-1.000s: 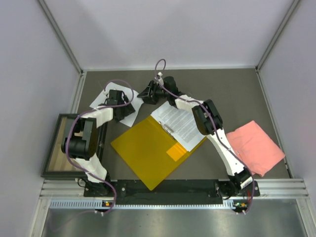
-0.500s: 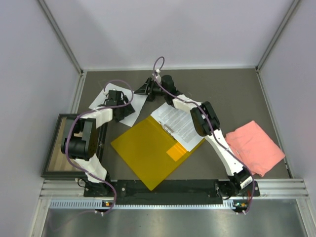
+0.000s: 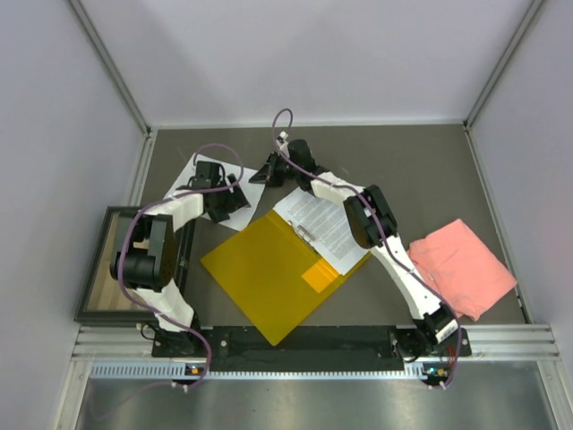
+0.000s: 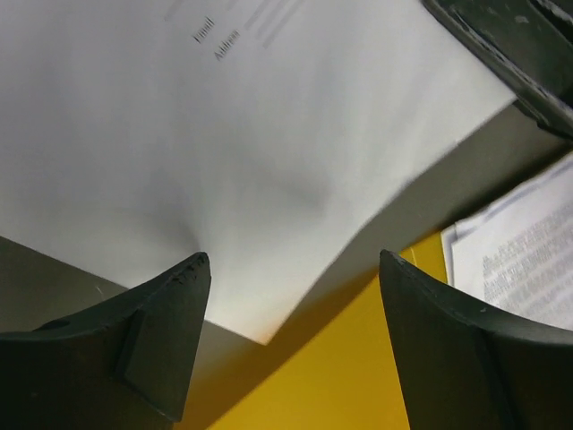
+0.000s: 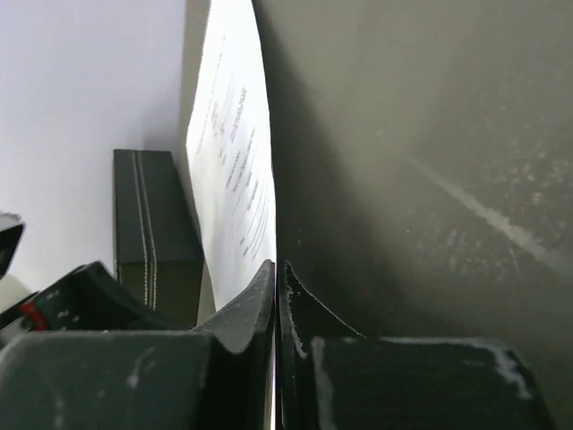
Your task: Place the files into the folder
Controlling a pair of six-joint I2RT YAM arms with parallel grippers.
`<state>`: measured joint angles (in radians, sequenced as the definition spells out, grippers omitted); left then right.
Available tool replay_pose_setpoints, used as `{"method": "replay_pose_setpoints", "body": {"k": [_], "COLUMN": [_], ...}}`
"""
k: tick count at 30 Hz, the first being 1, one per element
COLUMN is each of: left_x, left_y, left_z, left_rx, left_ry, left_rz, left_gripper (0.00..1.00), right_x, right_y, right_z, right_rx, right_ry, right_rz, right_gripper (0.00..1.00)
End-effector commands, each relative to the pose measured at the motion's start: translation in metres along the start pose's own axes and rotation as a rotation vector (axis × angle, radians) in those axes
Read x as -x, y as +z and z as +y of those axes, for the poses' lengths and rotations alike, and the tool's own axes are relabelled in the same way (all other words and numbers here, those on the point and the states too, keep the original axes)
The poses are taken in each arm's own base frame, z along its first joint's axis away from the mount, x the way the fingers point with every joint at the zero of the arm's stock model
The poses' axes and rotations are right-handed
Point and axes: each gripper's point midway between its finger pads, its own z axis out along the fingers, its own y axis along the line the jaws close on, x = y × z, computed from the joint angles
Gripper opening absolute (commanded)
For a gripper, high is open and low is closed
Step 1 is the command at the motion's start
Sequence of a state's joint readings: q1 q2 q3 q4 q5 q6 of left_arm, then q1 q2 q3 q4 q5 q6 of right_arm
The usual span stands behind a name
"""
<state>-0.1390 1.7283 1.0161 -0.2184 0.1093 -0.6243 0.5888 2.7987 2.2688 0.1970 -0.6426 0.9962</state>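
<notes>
- Hidden in the overhead view: much of the loose sheet (image 3: 179, 185), covered by the left gripper (image 3: 229, 204) and its wrist, with only white corners showing on the grey table (image 3: 403, 170).
- Too small and dark to read from above: how the jaws stand on the left gripper or on the right gripper (image 3: 258, 175).
- Settled by the left wrist view: left gripper (image 4: 294, 262) with jaws wide apart over the near corner of the loose sheet (image 4: 224, 134), nothing between them. Cannot tell whether the tips touch the paper.
- Settled by the right wrist view: right gripper (image 5: 277, 267) with jaws pressed together on the edge of the loose sheet (image 5: 235, 179), seen edge-on as a thin white blade with rows of print.
- Only in the left wrist view: a soft shadowed dent in the paper, blurred print lines, and the right gripper's black body (image 4: 510, 45) cut off at the upper corner.
- Lying open at mid-table: the folder (image 3: 264, 278), flat, smooth, orange-yellow, with a stack of files (image 3: 327, 228) on its far-right half beside a metal clip (image 3: 304, 234). Just beyond the folder's far-left edge: the loose sheet.
- Well apart on the right: a folded pink cloth (image 3: 461, 267).
- On the left, partly under the arm: a dark-framed tray (image 3: 103, 269).
</notes>
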Motion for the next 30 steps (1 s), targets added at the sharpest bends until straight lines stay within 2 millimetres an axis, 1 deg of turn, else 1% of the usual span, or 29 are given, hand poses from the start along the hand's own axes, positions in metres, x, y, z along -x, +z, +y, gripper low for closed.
{"method": "replay_pose_setpoints", "body": {"k": [1,2,3,4,5,6,7,8,9,10,12,13,14,15,16,17,18,19,20,21,22,23,24,25,26,27,28,29,30], "left_x": [0.029,0.039,0.042,0.051,0.058,0.060,0.064,0.063,0.063,0.063,0.057,0.055,0.049,0.047,0.043,0.037,0.033,0.023,0.018,0.016,0.002,-0.006,-0.007,-0.017,-0.021,-0.024,-0.028,-0.030,-0.032], "left_y": [-0.059,-0.073,-0.085,-0.106,-0.121,-0.133,-0.155,-0.165,-0.175,-0.194,-0.207,-0.219,-0.221,-0.225,-0.233,-0.232,-0.232,-0.231,-0.230,-0.234,-0.225,-0.224,-0.226,-0.216,-0.215,-0.212,-0.208,-0.206,-0.204], "left_z": [-0.055,-0.065,-0.070,-0.079,-0.087,-0.094,-0.101,-0.104,-0.110,-0.114,-0.115,-0.116,-0.113,-0.113,-0.113,-0.110,-0.109,-0.106,-0.105,-0.109,-0.105,-0.107,-0.111,-0.105,-0.105,-0.103,-0.100,-0.099,-0.097], "left_rx": [-0.183,-0.208,-0.221,-0.253,-0.280,-0.311,-0.346,-0.370,-0.403,-0.433,-0.452,-0.471,-0.469,-0.474,-0.491,-0.494,-0.499,-0.512,-0.523,-0.560,-0.575,-0.608,-0.644,-0.643,-0.652,-0.647,-0.640,-0.637,-0.634], "left_ry": [0.072,0.085,0.093,0.114,0.128,0.139,0.151,0.158,0.162,0.167,0.166,0.167,0.166,0.166,0.168,0.163,0.159,0.147,0.138,0.138,0.103,0.095,0.094,0.065,0.064,0.061,0.062,0.062,0.065], "left_rz": [-0.035,-0.064,-0.074,-0.116,-0.150,-0.164,-0.205,-0.219,-0.234,-0.261,-0.265,-0.282,-0.270,-0.272,-0.277,-0.263,-0.256,-0.234,-0.224,-0.234,-0.187,-0.159,-0.165,-0.131,-0.116,-0.107,-0.097,-0.087,-0.080], "left_gripper": [0.81,0.81,0.82,0.82,0.83,0.84,0.84,0.85,0.85,0.86,0.87,0.88,0.88,0.88,0.88,0.88,0.88,0.88,0.88,0.88,0.88,0.88,0.88,0.88,0.88,0.88,0.88,0.88,0.88], "right_x": [0.032,0.040,0.048,0.053,0.060,0.069,0.074,0.079,0.087,0.088,0.089,0.093,0.084,0.087,0.088,0.077,0.081,0.078,0.063,0.062,0.055,0.039,0.031,0.028,0.014,0.004,0.002,-0.010,-0.013], "right_y": [-0.010,-0.017,-0.023,-0.027,-0.033,-0.045,-0.051,-0.059,-0.074,-0.083,-0.098,-0.123,-0.125,-0.141,-0.168,-0.174,-0.190,-0.215,-0.217,-0.230,-0.240,-0.251,-0.261,-0.271,-0.284,-0.291,-0.304,-0.312,-0.325], "right_z": [0.077,0.097,0.114,0.126,0.141,0.168,0.182,0.198,0.226,0.239,0.244,0.277,0.254,0.254,0.276,0.249,0.240,0.258,0.227,0.214,0.208,0.188,0.180,0.166,0.151,0.132,0.115,0.094,0.086], "right_rx": [0.054,0.069,0.087,0.097,0.110,0.132,0.145,0.162,0.190,0.198,0.183,0.230,0.203,0.216,0.249,0.209,0.196,0.219,0.159,0.133,0.113,0.059,0.034,-0.007,-0.056,-0.124,-0.180,-0.238,-0.284], "right_ry": [-0.122,-0.128,-0.144,-0.152,-0.166,-0.190,-0.201,-0.216,-0.243,-0.250,-0.223,-0.228,-0.120,-0.095,-0.093,-0.034,-0.026,-0.048,-0.017,-0.013,-0.009,-0.009,-0.016,-0.018,-0.057,-0.041,-0.039,-0.056,-0.054], "right_rz": [-0.066,-0.084,-0.113,-0.127,-0.146,-0.176,-0.190,-0.209,-0.235,-0.244,-0.248,-0.276,-0.250,-0.251,-0.276,-0.264,-0.286,-0.310,-0.290,-0.287,-0.283,-0.265,-0.257,-0.264,-0.256,-0.241,-0.254,-0.244,-0.263], "right_gripper": [0.00,0.00,0.00,0.00,0.00,0.00,0.00,0.00,0.00,0.00,0.00,0.00,0.00,0.00,0.00,0.00,0.00,0.00,0.00,0.00,0.00,0.00,0.00,0.00,0.00,0.00,0.00,0.00,0.00]}}
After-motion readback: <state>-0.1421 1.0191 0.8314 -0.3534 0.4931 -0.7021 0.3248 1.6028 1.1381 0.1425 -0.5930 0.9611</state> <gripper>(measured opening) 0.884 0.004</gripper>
